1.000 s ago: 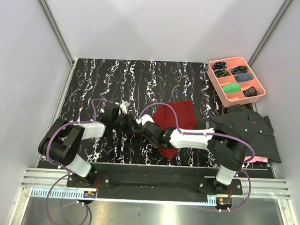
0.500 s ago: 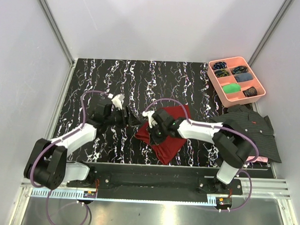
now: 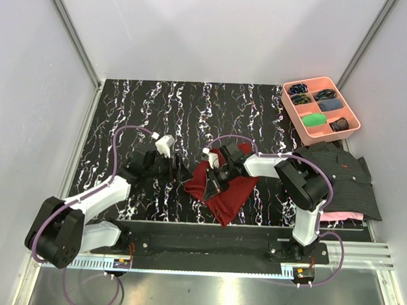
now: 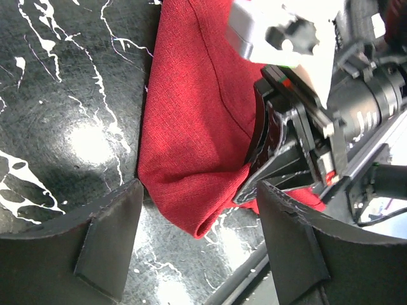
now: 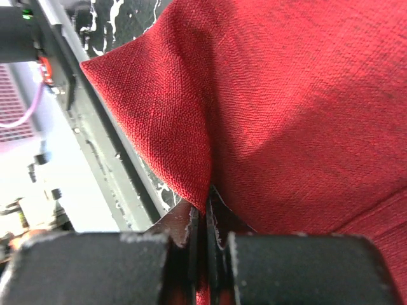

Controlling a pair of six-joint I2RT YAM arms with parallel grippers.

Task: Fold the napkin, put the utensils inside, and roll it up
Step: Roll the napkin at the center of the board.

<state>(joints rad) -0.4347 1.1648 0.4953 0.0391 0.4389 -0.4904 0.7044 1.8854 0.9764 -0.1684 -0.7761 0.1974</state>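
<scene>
Napkin (image 3: 237, 193), dark red, lies bunched on the black marbled table (image 3: 124, 108) near its front edge, between the two arms and slightly right of centre; the right gripper (image 3: 216, 180) is clenched on it, its fingers (image 5: 133, 254) pressed together with a fold of the cloth pinched between them, a pointed corner standing out beside the pinch; the left gripper (image 3: 182, 173) sits just left of the napkin, released, its two fingers (image 4: 108, 241) spread wide with a folded corner of the cloth showing between them, not gripped; to the right lie a dark striped shirt (image 3: 337, 175) and, under its near edge, a pink cloth (image 3: 339, 216); a pink tray (image 3: 319, 135) with compartments stands at the far right corner.
</scene>
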